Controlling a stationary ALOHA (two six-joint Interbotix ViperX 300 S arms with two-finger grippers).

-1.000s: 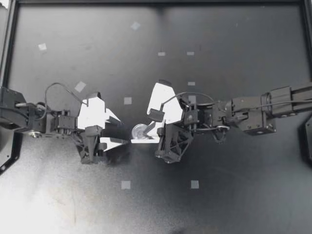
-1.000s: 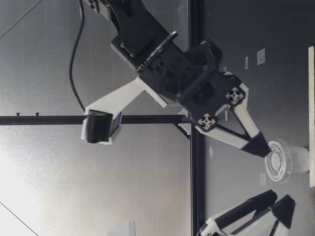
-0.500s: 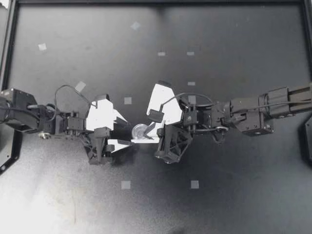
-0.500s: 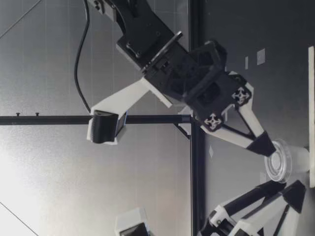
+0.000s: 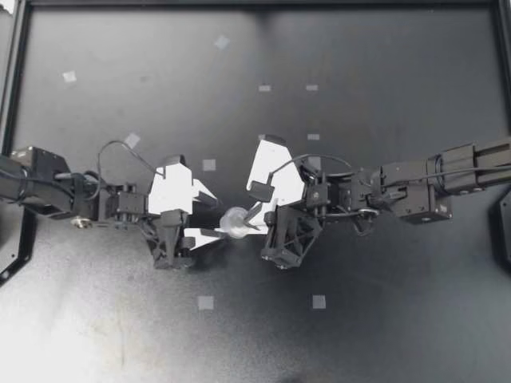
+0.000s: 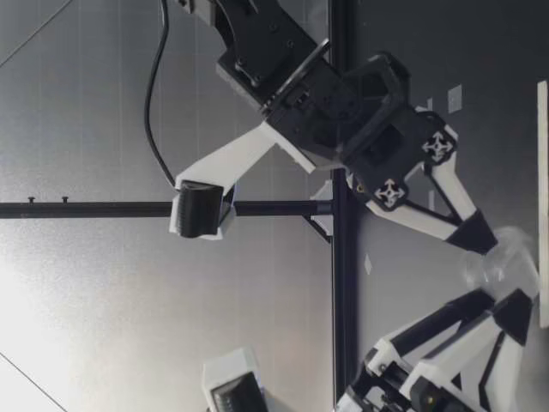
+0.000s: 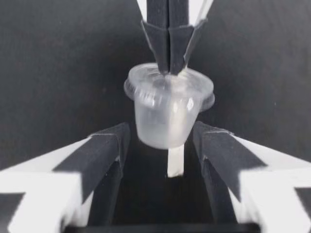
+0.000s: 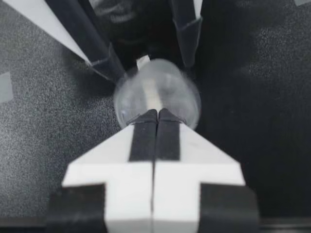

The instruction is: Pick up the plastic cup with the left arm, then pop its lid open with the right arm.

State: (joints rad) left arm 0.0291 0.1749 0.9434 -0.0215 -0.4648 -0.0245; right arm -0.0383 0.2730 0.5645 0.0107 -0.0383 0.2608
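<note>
Your right gripper (image 5: 246,227) is shut on nothing and presses on the lid edge of the little clear cup (image 5: 234,223) at the middle of the table (image 5: 359,80). Your left gripper (image 5: 217,217) is spread wide around its body. It looks light and squashy, so hold its sides gently

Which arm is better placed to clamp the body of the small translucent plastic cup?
Left. The left tool is open, its fingers flanking the body of the small translucent plastic cup. The right tool is shut on nothing, its tips against the cup's rim, so it cannot grasp without opening.
</note>
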